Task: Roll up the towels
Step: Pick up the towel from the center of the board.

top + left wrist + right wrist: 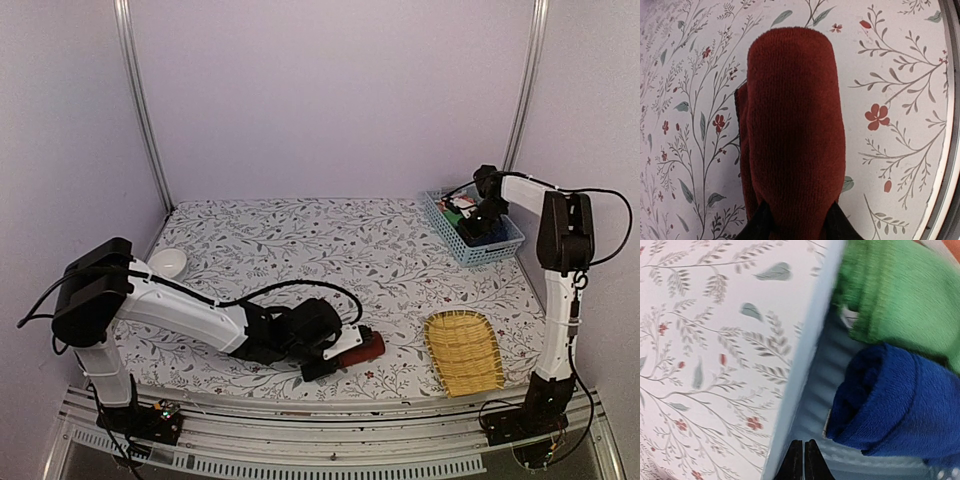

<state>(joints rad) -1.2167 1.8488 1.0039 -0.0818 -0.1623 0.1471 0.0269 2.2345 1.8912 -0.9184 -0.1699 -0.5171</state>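
We find the left gripper (pixel 797 226) clamped on the rolled reddish-brown terry towel (pixel 795 125); right gripper (pixel 803 460) pinched closed, empty, near the royal blue terry towel (pixel 895 400).

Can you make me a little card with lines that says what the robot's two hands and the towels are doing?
left gripper: closed on the dark reddish-brown terry towel, which is rolled up
where that roll is: near the flowery table's front edge
right gripper: shut, holding nothing, at the light blue plastic basket's wall
royal blue terry towel: bundled inside the basket
next to it: bright green cloth
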